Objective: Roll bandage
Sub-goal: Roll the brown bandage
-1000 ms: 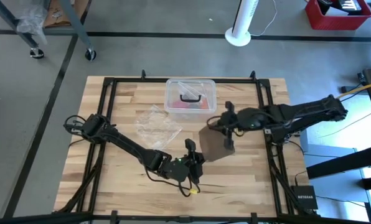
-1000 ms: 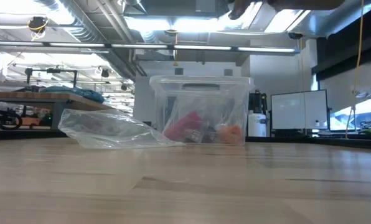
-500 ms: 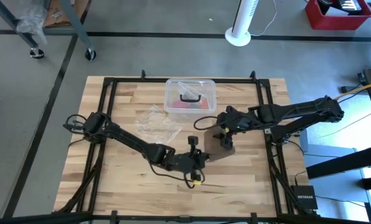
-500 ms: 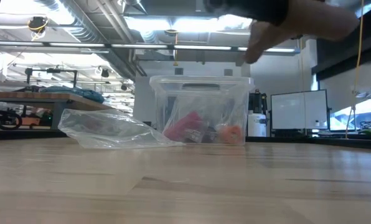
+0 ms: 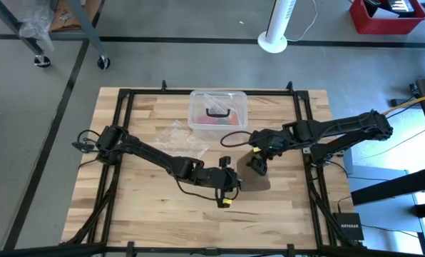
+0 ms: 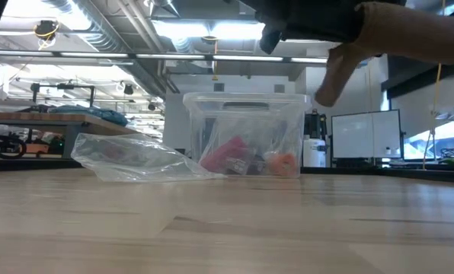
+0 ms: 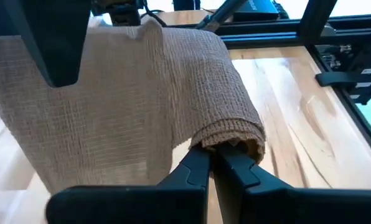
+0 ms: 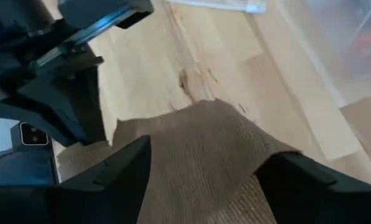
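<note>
bandage (image 7: pixel 142 93) pinched in left gripper (image 7: pixel 213 163); right gripper (image 8: pixel 201 163) spread above.

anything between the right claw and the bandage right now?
Nothing visible. The right claw hangs open directly over the bandage, its fingers straddling the cloth in the right wrist view. The left claw is shut on the bandage's rolled end. The plastic bag and clear box lie farther back, out of the way.
</note>
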